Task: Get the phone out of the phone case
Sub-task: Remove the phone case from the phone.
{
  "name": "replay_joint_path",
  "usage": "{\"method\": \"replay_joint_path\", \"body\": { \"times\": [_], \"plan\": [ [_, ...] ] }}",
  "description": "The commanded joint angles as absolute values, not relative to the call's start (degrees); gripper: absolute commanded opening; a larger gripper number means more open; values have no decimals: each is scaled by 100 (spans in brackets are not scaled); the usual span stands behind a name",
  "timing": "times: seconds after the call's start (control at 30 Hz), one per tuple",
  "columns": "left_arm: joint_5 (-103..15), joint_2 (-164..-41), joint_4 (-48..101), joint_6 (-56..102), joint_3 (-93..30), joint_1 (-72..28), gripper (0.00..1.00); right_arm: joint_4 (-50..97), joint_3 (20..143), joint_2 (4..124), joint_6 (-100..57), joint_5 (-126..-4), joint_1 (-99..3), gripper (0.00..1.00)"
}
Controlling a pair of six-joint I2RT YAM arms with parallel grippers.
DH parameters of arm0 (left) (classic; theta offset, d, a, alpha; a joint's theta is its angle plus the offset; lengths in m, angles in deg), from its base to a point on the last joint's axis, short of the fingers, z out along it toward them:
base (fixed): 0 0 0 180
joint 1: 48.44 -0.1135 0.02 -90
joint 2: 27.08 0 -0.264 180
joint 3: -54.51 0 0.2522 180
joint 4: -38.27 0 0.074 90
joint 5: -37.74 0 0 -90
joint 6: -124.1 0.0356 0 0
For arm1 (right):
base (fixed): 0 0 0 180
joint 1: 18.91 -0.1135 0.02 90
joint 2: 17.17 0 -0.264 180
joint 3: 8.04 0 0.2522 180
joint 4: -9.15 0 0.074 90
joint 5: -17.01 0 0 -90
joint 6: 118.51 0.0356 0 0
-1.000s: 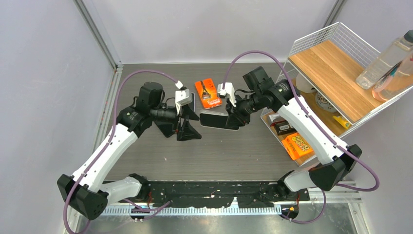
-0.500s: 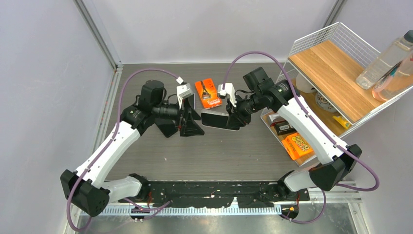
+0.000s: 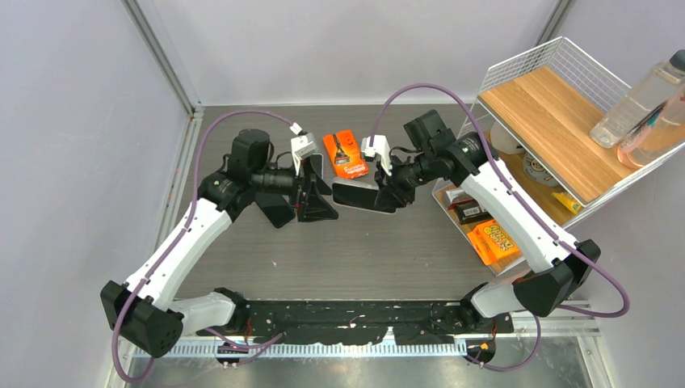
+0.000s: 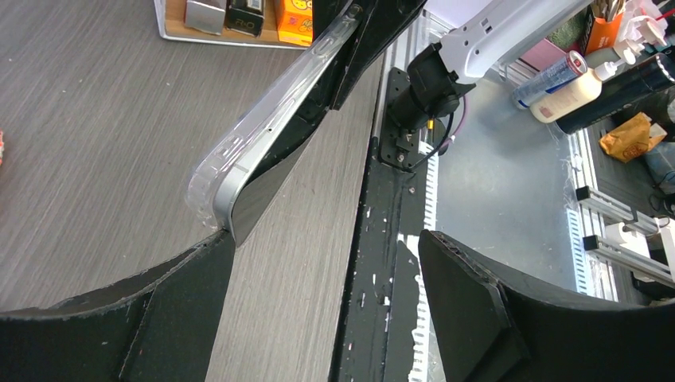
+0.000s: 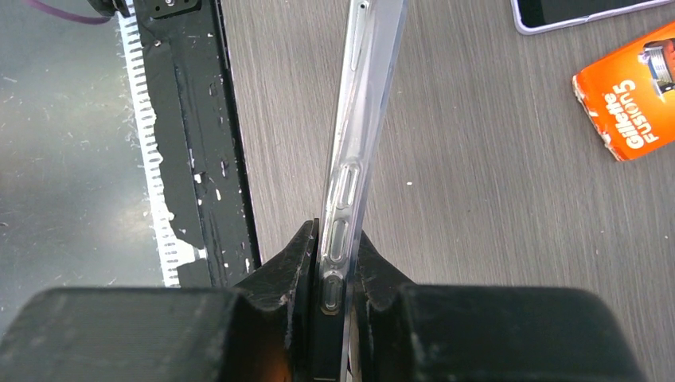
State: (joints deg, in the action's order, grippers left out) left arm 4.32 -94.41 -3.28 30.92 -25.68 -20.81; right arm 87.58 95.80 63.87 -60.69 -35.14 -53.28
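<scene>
My right gripper [image 3: 388, 194] is shut on one end of the phone [image 3: 355, 196], holding it above the table. The phone sits in its clear phone case [image 5: 362, 103]. In the right wrist view it runs edge-on out of the shut gripper [image 5: 334, 243], side buttons showing. My left gripper [image 3: 313, 200] stands open just left of the phone's free end. In the left wrist view the cased phone [image 4: 263, 143] slants down and its lower corner meets the tip of one finger [image 4: 159, 310]. The other finger [image 4: 493, 310] stands well apart. Between them the gripper [image 4: 326, 267] holds nothing.
An orange razor pack [image 3: 345, 153] and a second phone [image 5: 585, 12] lie on the table behind the grippers. A wire shelf rack [image 3: 565, 105] with bottles [image 3: 638, 97] on top and snack boxes [image 3: 493, 241] below stands at the right.
My left arm has shifted up and right, bringing its open gripper closer to the phone's free end. The right gripper has kept its grip and barely moved.
</scene>
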Motion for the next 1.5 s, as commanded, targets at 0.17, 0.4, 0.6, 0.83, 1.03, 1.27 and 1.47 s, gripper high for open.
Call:
{"method": "replay_joint_path", "body": {
  "times": [0.17,0.4,0.6,0.83,1.03,1.27,1.47],
  "plan": [
    [661,-9579,755,3384,-3277,-2024,89,8163,9572,6247,-6385,-1789,-5710,5],
    [627,-9648,824,3383,-3398,-2023,89,8230,9547,6309,-6447,-1779,-5785,6],
    [644,-9690,819,3357,-3563,-2028,89,8226,9477,6359,-6472,-1808,-5834,5],
    [704,-9642,770,3361,-3644,-2033,88,8188,9400,6390,-6462,-1917,-5845,6],
    [705,-9629,727,3359,-3753,-2034,89,8157,9289,6414,-6464,-1980,-5864,5],
    [674,-9710,845,3260,-3874,-2032,88,8241,9321,6473,-6539,-1930,-5941,5],
    [481,-9828,973,3269,-3857,-2032,88,8419,9439,6536,-6655,-1737,-6009,6]
  ]
}}
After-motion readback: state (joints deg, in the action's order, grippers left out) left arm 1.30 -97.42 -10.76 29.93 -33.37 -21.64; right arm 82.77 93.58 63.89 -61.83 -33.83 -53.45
